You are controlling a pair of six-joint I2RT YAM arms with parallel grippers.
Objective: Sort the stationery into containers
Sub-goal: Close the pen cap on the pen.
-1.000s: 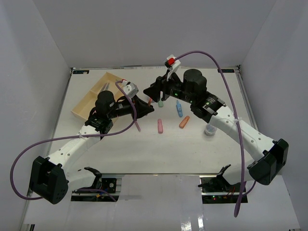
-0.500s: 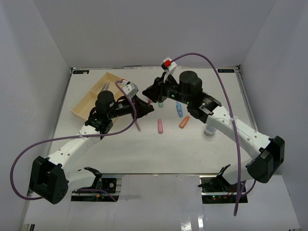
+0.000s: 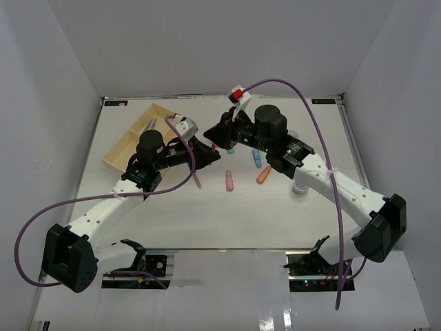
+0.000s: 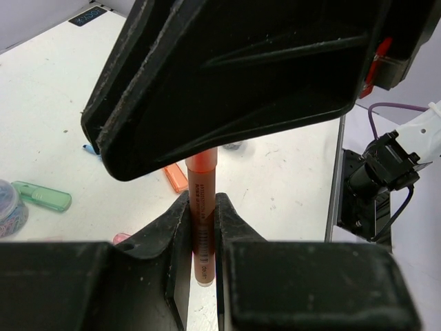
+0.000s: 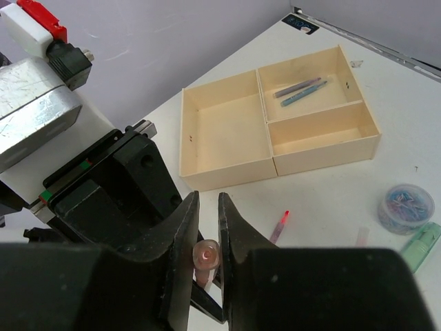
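Observation:
My left gripper (image 4: 202,207) is shut on a thin orange pen (image 4: 202,227) and holds it lengthwise between its fingers. The right gripper (image 5: 209,207) meets it head-on, jaws shut round the pen's round end (image 5: 207,255). From above, the two grippers (image 3: 210,153) (image 3: 219,138) come together over the table's middle, right of the cream tray (image 3: 134,138). The right wrist view shows the tray (image 5: 227,162) with two pens (image 5: 300,89) in a far compartment; its other compartments are bare.
Loose on the table lie a pink marker (image 3: 229,181), an orange marker (image 3: 263,176), a blue marker (image 3: 256,160), a green marker (image 5: 422,247), a thin pink pen (image 5: 279,226) and round jars (image 5: 405,207) (image 3: 300,186). Purple cables loop over both arms.
The right gripper has slid a little left toward the left gripper and closed its jaws from half open onto the end of the pen. The left arm has stayed still.

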